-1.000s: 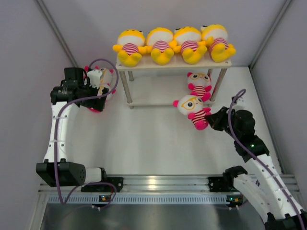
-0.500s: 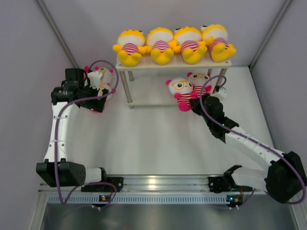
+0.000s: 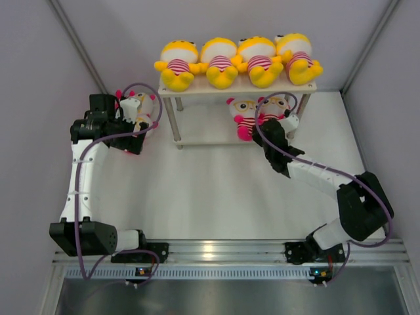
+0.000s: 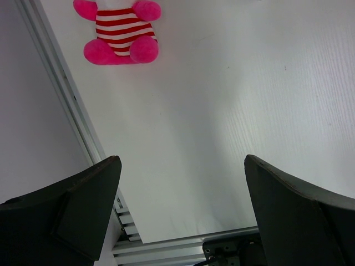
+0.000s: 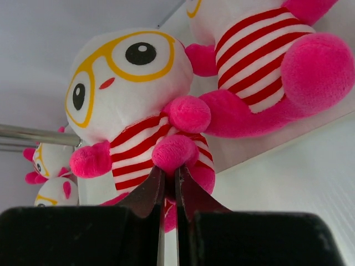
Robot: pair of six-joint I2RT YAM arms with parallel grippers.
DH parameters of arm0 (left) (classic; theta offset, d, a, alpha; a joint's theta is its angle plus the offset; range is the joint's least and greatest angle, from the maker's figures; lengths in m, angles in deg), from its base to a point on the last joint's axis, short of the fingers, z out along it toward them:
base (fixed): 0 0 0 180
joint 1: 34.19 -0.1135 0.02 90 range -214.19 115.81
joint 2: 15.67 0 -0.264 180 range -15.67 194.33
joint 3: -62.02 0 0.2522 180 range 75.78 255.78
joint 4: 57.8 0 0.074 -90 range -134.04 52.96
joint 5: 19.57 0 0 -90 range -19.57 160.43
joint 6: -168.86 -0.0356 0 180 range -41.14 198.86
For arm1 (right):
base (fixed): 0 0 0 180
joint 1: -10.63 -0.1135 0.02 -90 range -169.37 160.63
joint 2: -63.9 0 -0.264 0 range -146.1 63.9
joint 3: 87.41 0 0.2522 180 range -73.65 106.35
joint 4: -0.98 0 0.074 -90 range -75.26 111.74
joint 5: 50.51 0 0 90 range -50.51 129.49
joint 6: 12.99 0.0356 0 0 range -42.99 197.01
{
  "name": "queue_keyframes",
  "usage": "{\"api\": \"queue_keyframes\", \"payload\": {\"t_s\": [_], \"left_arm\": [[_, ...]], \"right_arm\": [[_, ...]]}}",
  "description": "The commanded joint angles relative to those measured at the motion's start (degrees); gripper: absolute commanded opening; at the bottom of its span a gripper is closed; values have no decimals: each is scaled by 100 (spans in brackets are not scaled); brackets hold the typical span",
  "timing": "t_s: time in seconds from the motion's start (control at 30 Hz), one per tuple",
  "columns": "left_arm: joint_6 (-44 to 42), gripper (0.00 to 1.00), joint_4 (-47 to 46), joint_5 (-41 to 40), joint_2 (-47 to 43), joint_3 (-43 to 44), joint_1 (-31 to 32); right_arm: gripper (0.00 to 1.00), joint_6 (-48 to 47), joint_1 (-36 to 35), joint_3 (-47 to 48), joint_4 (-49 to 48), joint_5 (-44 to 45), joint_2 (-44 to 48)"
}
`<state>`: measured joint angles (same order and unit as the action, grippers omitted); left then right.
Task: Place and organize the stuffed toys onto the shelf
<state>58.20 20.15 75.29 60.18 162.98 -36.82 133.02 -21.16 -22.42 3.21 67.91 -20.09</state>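
Right end effector (image 5: 169,177) clamped on pink-limbed stuffed toy (image 5: 127,88) at shelf (image 3: 197,90) lower tier, second pink toy (image 5: 260,44) at 3 o'clock, four yellow toys (image 3: 220,62) on top board, left end effector (image 4: 182,160) wide open

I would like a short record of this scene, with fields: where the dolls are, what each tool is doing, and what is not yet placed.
top board: four yellow dolls in a row on the shelf
lower board: one pink doll sitting near the right end
right tool: shut on a pink limb of the pink doll with glasses, beside the sitting one
left tool: open, holding nothing, over the table
off the shelf: two pink dolls on the table, left of the shelf
not yet placed: the held doll and those two
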Motion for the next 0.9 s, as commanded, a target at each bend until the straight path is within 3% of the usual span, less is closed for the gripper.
{"api": "queue_keyframes", "payload": {"t_s": [0.0, 0.17, 0.27, 0.5, 0.7, 0.87], "left_arm": [[45, 99, -29, -73, -97, -1, 8], [45, 99, -37, -73, -62, -1, 8], [45, 99, -37, 14, -9, 34, 8], [45, 99, -29, 32, -27, 43, 8], [19, 99, -37, -38, -97, -27, 8], [27, 99, -29, -12, -141, -27, 0]], "right_arm": [[0, 182, -125, 318, -280, 286, -92], [0, -63, -398, 248, -113, 778, 277], [0, -151, -538, 257, -113, 630, 374], [0, -187, -934, 590, -315, 418, -100], [0, -274, -873, 828, -279, 1112, -513], [0, -442, -750, 1126, -184, 1139, -979]]}}
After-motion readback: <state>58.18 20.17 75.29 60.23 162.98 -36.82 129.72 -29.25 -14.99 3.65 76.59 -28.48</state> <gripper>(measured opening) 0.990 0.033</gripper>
